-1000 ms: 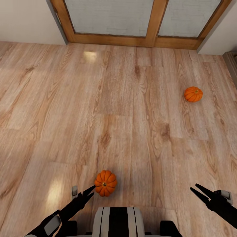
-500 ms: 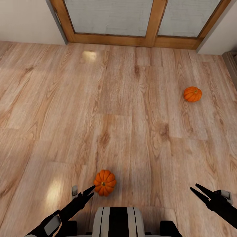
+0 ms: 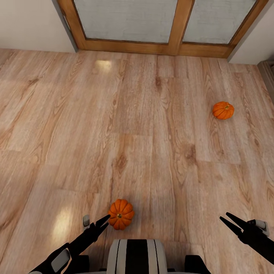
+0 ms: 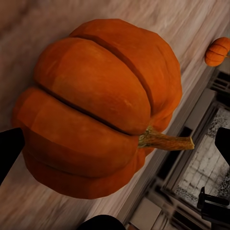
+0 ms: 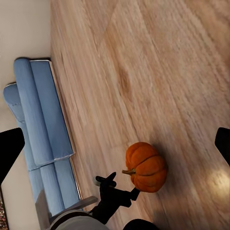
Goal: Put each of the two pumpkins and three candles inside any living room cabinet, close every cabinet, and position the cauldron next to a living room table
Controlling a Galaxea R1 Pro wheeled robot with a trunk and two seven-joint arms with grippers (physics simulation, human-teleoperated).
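One orange pumpkin (image 3: 121,214) lies on the plank floor just in front of my base. The open left gripper (image 3: 104,221) is right beside it, fingertips at its left flank. In the left wrist view this pumpkin (image 4: 96,110) looms large between the spread fingers (image 4: 9,153), stem pointing sideways. A second pumpkin (image 3: 223,110) rests farther off to the right, small in the left wrist view (image 4: 218,51). My right gripper (image 3: 228,221) hovers open over bare floor at the lower right. The right wrist view shows the near pumpkin (image 5: 146,166) with the left gripper (image 5: 111,182) next to it.
A wood-framed glass door (image 3: 175,26) closes off the far wall. Light plank floor (image 3: 137,125) stretches between the pumpkins. A blue sofa (image 5: 43,124) stands along the wall in the right wrist view.
The near pumpkin sits a little lower in the head view and has turned slightly. The far pumpkin also shifted down a touch, so the view moved. Both grippers hold their pose.
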